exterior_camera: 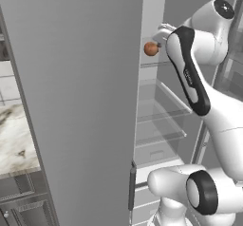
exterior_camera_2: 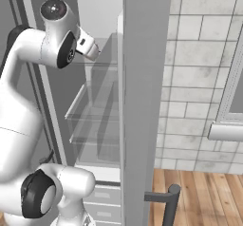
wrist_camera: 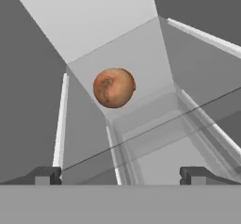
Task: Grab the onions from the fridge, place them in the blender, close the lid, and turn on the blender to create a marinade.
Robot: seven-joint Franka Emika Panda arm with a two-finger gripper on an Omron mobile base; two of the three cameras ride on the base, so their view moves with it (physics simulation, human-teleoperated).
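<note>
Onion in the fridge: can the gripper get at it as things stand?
Probably yes. The fridge door stands open, the gripper is open and points at the onion on its shelf, and nothing lies between the fingertips and the bulb. It hasn't touched it yet.

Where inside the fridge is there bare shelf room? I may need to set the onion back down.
The glass shelves below the onion look bare, from the back wall to their front edges. The onion's own shelf is tighter, with the open gripper reaching in toward it.
</note>
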